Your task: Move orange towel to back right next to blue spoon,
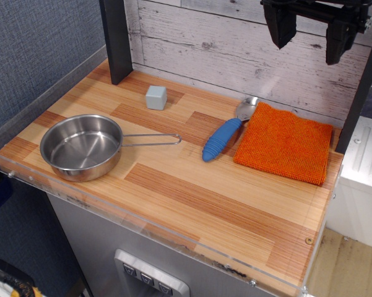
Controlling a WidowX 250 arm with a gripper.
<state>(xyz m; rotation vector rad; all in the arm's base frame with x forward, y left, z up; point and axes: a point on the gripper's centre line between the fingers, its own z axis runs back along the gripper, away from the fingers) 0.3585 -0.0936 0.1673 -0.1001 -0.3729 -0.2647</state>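
Gripper: your gripper (311,38) hangs high at the top right of the view against the plank wall, its two dark fingers spread apart with nothing between them.
Towel: the orange towel (285,149) lies flat at the back right of the wooden tabletop (192,204), below the gripper and a little toward the front, well apart from it.
Spoon: the blue spoon (224,137) lies just left of the towel; its long axis runs diagonally, silver bowl toward the back wall, ribbed handle toward the front left. The towel's left edge looks to touch or nearly touch it near the bowl.
Task standing: judged from this layout, you have the towel where the task wants it, so any coming move is likely just clearing away.
Pan: the steel pan (82,146) at front left holds nothing; its wire handle points right toward the spoon.
Block: a small grey cube (156,97) sits alone near the back, left of centre.
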